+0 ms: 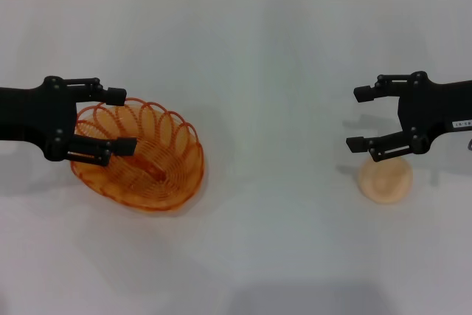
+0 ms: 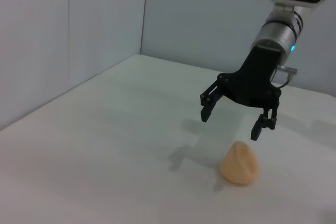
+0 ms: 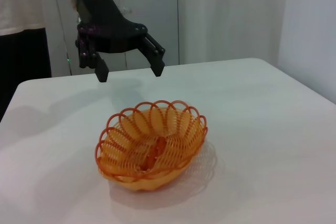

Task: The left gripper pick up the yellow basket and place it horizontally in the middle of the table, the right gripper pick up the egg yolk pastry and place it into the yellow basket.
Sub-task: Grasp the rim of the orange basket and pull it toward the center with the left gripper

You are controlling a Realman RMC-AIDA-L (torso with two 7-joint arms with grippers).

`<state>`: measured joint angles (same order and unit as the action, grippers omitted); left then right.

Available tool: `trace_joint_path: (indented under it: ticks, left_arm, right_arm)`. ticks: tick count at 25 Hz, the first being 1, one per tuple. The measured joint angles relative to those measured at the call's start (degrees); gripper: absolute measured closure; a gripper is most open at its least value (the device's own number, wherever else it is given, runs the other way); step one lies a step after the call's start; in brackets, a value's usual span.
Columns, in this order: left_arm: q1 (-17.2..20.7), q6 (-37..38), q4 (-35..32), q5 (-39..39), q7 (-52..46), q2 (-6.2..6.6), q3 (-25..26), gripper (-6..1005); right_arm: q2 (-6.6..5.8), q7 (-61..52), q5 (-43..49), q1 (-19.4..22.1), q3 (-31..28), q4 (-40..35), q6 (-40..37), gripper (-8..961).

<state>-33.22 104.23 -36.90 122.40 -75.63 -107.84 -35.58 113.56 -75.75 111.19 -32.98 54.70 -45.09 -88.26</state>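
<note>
Looking down from the head view, the left gripper (image 1: 118, 121) hangs with jaws spread over the left rim of the yellow basket (image 1: 140, 158), whose long axis runs diagonally on the worktop (image 1: 273, 71). In the left wrist view, the right gripper (image 2: 233, 118), jaws released, hovers just above and behind the egg yolk pastry (image 2: 239, 163). From the right wrist view, the left gripper seems clear of the basket's far rim.
</note>
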Motion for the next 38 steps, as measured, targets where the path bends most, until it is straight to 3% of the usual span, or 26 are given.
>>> trace_joint_path:
  ticks: [27,31,38]
  left_arm:
    - [0.12,-0.68,-0.42,0.67,-0.95,-0.12,-0.42,109]
    - [-0.06,0.13,-3.2,0.92,-8.23,-0.51,-0.97,109]
    - [-0.13,0.77,-16.29,5.23,-29.46,-1.64,-3.66,110]
  right_arm:
    - [1.06,1.05,-0.03,0.02,0.32,0.0,1.16,81]
    - [1.11,1.07,-0.09,0.06,0.21,0.0,1.22,80]
    - [1.14,2.0,-0.31,0.2,0.12,-0.05,1.29,81]
